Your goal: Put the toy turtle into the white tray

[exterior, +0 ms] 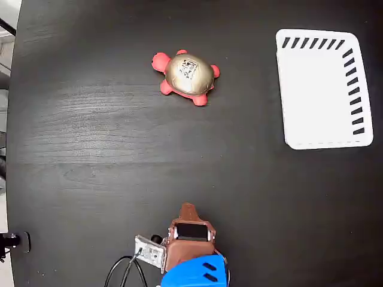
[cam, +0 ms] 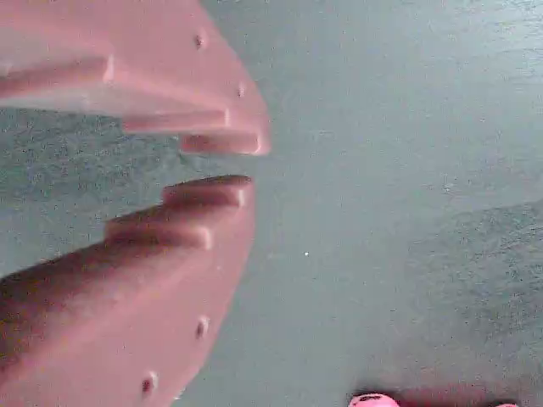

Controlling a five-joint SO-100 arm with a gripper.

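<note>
Dark surface [exterior: 90,137] stretches ahead of my empty, narrowly parted jaws, the toy turtle [exterior: 187,76] well beyond them and the white tray [exterior: 320,95] off right, so I should spread wider before descending squarely over its shell.

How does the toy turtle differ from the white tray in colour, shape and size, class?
The toy turtle is red-pink with a shiny gold shell; the white tray is plain white with dark slots. The turtle is rounded and domed; the tray is flat and rectangular. The turtle is smaller than the tray. Both rest apart on the dark table.
</note>
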